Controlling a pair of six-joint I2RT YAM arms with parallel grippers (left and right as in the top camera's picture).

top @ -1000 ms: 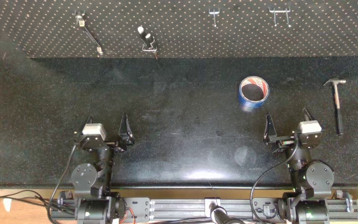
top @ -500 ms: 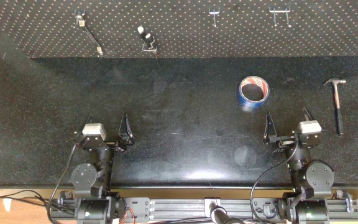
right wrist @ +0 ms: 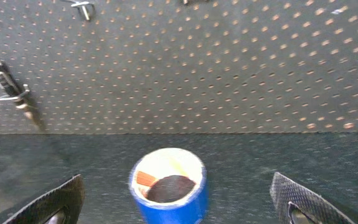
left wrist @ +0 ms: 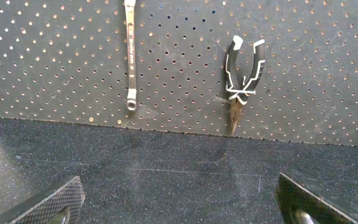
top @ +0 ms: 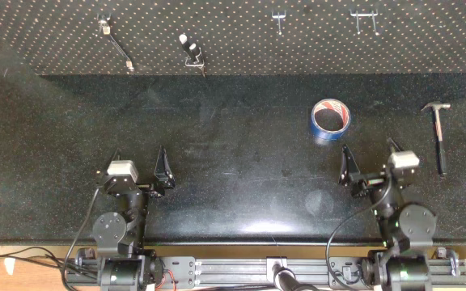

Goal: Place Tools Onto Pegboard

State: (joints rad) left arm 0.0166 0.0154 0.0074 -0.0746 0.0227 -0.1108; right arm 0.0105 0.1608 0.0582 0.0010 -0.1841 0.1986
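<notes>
My right gripper (top: 370,162) hangs low over the black table (top: 233,186) with its fingers spread wide and nothing between them. It faces the blue tape roll (top: 330,120), which lies flat with its hole up just ahead, and the hammer (top: 438,137) lies off to the right, head toward the pegboard (top: 233,36). My left gripper (top: 139,166) is spread and empty too, well apart from both and facing the wrench (left wrist: 129,56) and pliers (left wrist: 242,74) hanging side by side on the pegboard, while metal hooks (top: 365,18) stick out of the board beyond the tape roll and hammer.
</notes>
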